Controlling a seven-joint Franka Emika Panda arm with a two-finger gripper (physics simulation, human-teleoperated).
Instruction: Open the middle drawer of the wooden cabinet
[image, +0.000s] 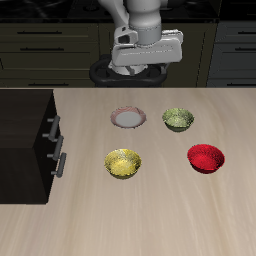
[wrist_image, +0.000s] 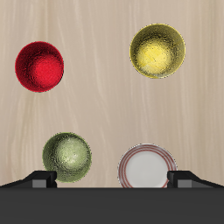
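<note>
Fingers (wrist_image: 112, 178) spread wide, empty; we see the cabinet (image: 25, 140) cut off, middle drawer (image: 57, 162) barely visible.

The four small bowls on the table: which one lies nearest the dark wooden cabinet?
The yellow bowl. It sits closest to the wooden cabinet, nearer than the white plate-like bowl, the green bowl and the red bowl.

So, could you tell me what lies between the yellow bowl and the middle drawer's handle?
Only bare wooden tabletop, seen in the exterior view, between yellow bowl and grey bar handle.
</note>
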